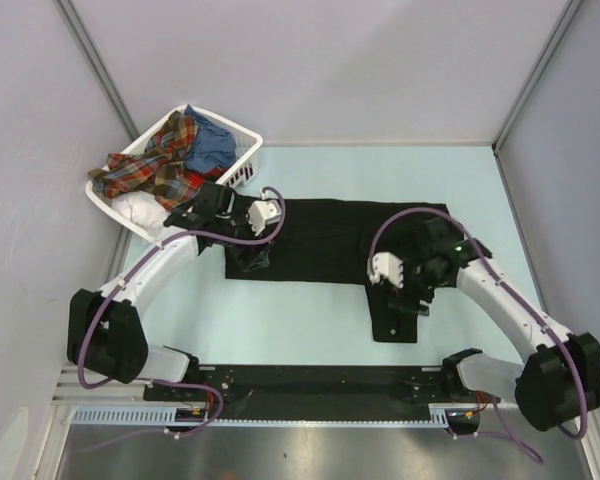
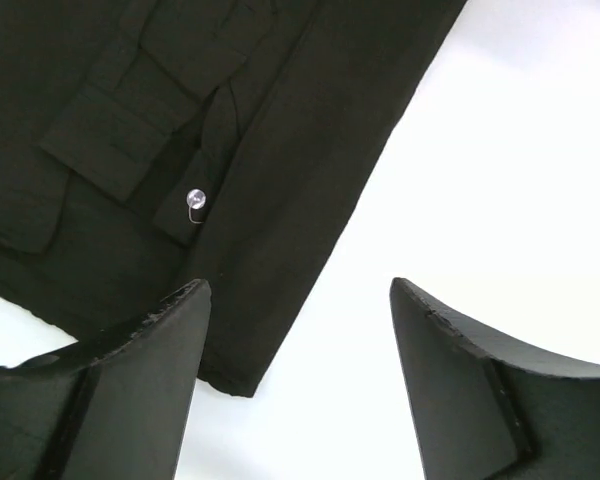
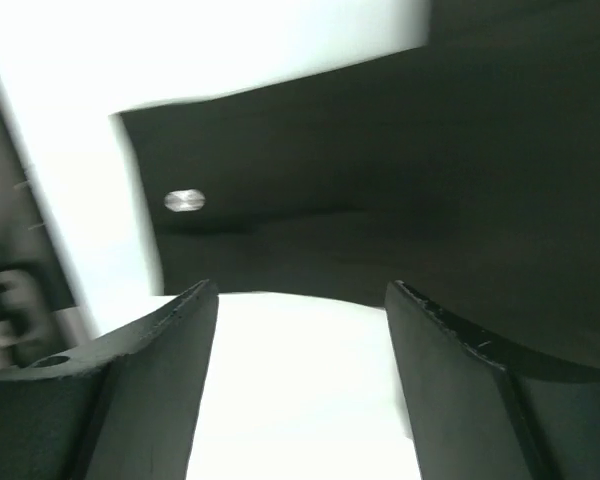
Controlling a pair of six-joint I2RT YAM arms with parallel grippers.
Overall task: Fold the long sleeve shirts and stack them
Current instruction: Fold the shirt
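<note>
Shirt [image 1: 320,240], black, spread on table [image 1: 310,320]; left hand [image 2: 300,288], right hand [image 3: 302,290] each wide apart, empty.

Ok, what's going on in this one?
A black long sleeve shirt lies spread flat on the table, with one part reaching toward the near edge. The left pincer hovers over the shirt's left end and the right pincer over the part near the edge. Both are open and hold nothing. A plaid shirt, a blue one and a white one sit in the white basket at the far left.
</note>
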